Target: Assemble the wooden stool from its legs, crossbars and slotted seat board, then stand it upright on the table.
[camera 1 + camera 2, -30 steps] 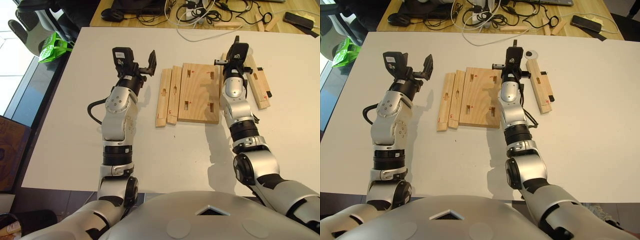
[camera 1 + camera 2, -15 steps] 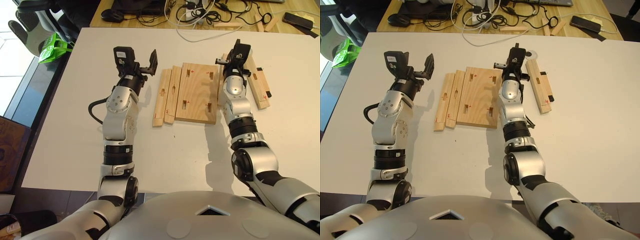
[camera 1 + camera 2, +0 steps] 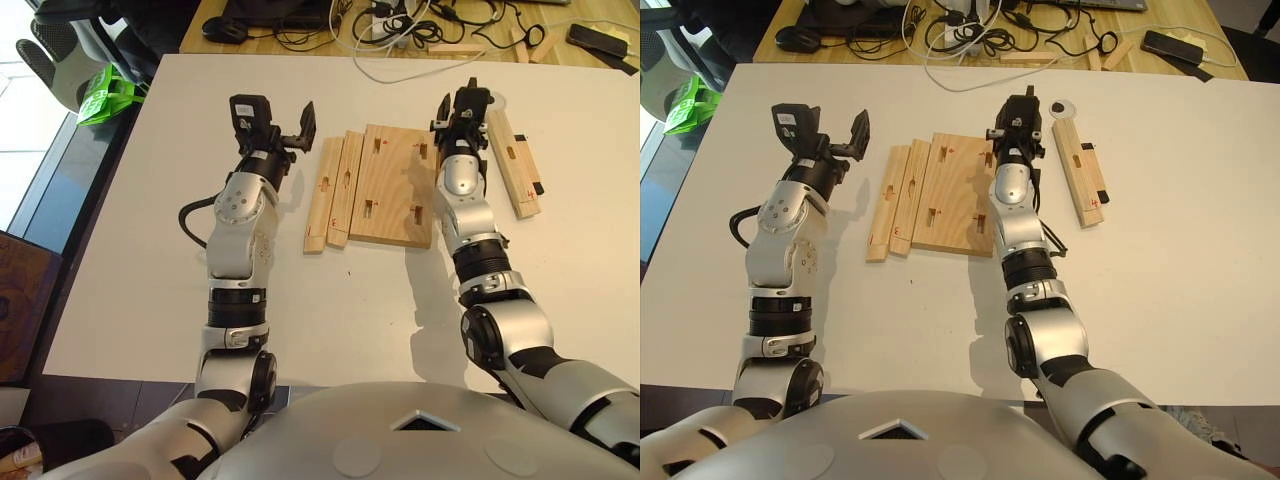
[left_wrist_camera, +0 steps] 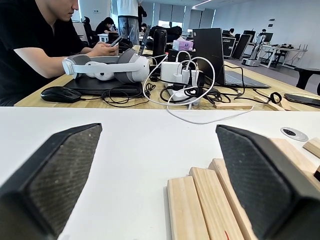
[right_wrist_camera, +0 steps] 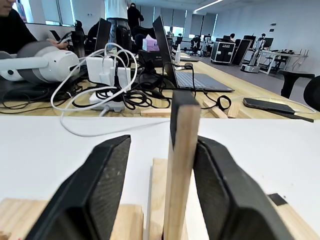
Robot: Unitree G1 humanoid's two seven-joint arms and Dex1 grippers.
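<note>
Slotted seat board (image 3: 392, 185) lay flat on the table (image 3: 140, 260), with two wooden bars (image 3: 330, 190) side by side at its 9 o'clock and another bar (image 3: 515, 165) at 3 o'clock. Left gripper (image 4: 159, 170) hung wide open at the pair's 10 o'clock. Right gripper (image 5: 161, 150), at the board's 2 o'clock corner, straddled an upright bar (image 5: 182, 165), one pad touching, the other slightly apart

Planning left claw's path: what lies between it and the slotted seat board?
Two wooden strips, side by side, lying flat; seen in both eye views.
</note>
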